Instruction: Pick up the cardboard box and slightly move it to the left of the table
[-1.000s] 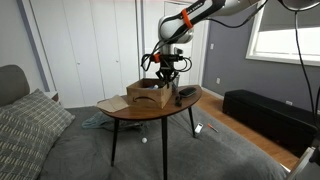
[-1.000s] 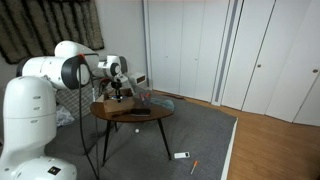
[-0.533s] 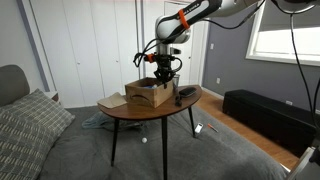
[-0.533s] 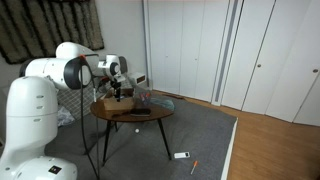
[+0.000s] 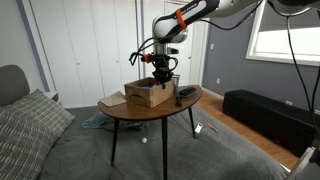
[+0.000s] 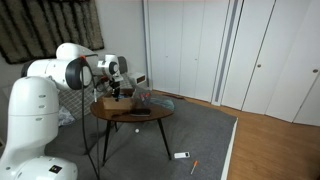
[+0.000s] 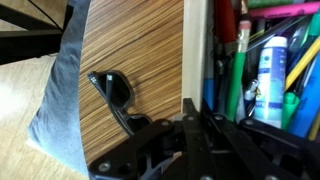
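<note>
Item under inspection: the cardboard box (image 5: 148,95) stands near the middle of the table (image 5: 140,111), set back from every edge; whether its base bears on the wood or is just clear of it cannot be told. The gripper (image 5: 160,74) comes down onto the box from above. In the wrist view the fingers stand narrow, one either side of a single side wall (image 7: 197,45), and appear clamped on it. Main hazard: a hold on one thin wall, off-centre, lets the box hang tilted. The load of pens and markers (image 7: 262,70) would then slide to the low side, and the corrugated wall could bend or slip out of the grip. Second hazard: a pair of sunglasses (image 7: 115,95) lies just beside the gripped wall, and a swinging or dragged box could push it towards the table's edge. Third hazard: the top is oval and narrow, so travel carried too far leaves the box overhanging the edge.
</note>
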Robot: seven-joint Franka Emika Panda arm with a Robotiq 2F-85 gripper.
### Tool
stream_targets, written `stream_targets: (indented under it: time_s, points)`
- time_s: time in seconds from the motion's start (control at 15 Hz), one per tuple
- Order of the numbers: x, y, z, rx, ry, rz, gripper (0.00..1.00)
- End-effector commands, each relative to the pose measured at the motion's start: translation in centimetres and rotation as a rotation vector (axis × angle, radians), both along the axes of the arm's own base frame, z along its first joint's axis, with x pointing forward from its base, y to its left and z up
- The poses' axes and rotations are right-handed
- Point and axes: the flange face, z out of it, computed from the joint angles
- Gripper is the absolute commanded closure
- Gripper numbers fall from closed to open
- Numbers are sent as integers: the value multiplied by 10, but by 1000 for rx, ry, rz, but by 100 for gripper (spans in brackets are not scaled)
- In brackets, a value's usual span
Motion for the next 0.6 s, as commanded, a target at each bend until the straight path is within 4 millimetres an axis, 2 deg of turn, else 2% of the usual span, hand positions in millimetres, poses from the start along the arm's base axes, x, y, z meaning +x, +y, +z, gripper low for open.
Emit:
stream_targets:
  time_s: [0.0, 0.53]
  points:
    - [-3, 9, 0, -22, 61, 76, 98]
    - [-13, 11, 4, -31, 123, 426, 98]
